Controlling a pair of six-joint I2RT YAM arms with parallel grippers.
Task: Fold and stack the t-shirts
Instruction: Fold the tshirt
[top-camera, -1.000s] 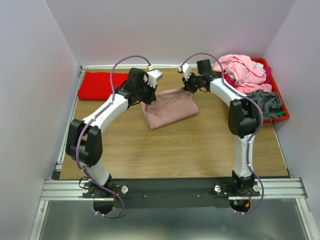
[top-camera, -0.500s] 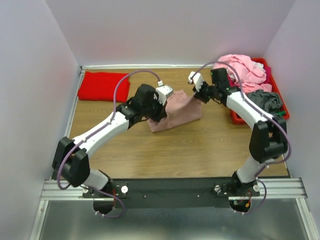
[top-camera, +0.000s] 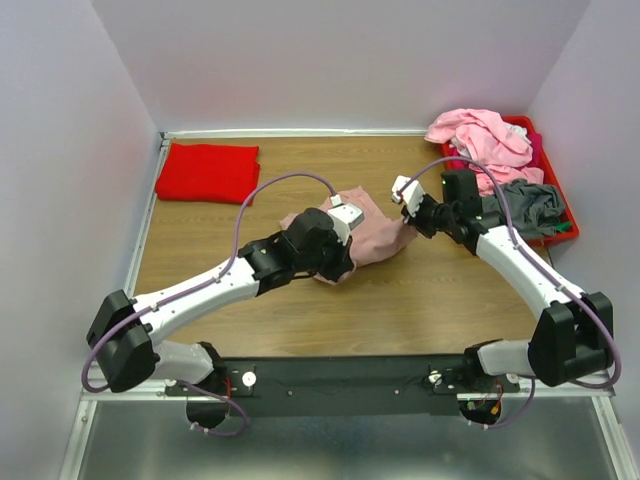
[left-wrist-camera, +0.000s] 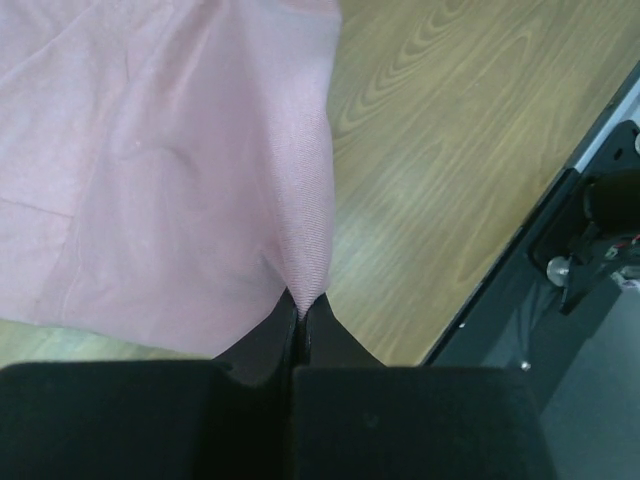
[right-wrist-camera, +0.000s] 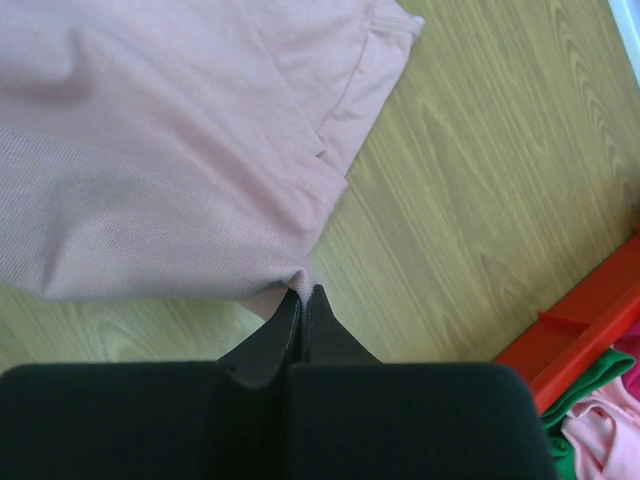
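Note:
A dusty-pink t-shirt (top-camera: 372, 228) hangs bunched between both arms over the middle of the wooden table (top-camera: 400, 300). My left gripper (top-camera: 335, 258) is shut on its near left edge; in the left wrist view the pink fabric (left-wrist-camera: 180, 170) runs up from the pinched jaws (left-wrist-camera: 301, 312). My right gripper (top-camera: 412, 224) is shut on the shirt's right corner; the right wrist view has the cloth (right-wrist-camera: 170, 150) drawn into the closed tips (right-wrist-camera: 303, 293). A folded bright red t-shirt (top-camera: 208, 171) lies flat at the far left.
A red plastic bin (top-camera: 556, 232) stands at the far right, heaped with light pink (top-camera: 480, 137), grey (top-camera: 530, 203) and magenta shirts; its rim (right-wrist-camera: 590, 320) shows in the right wrist view. White walls close in three sides. A black rail (top-camera: 350, 380) runs along the near edge.
Both grippers have carried the dusty-pink shirt from the far middle of the table toward the near side, and it has lifted and bunched up between them.

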